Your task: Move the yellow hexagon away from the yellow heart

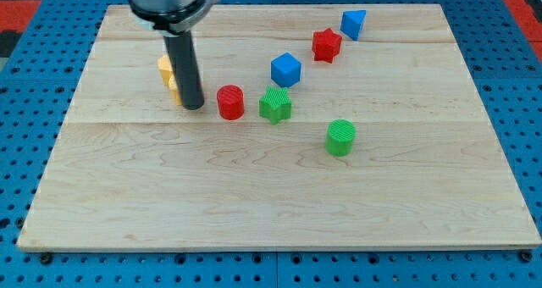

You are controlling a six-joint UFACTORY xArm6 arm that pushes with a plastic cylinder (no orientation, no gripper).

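The wooden board (279,195) fills my view; my rod has no jaws to open or shut, and my tip (193,107) is planted at the view's left, hiding most of two touching yellow blocks (164,69). I can't tell hexagon from heart there. The red cylinder (230,102) sits just right of my tip. Risk: pushing blind, I'd shove both yellows together.
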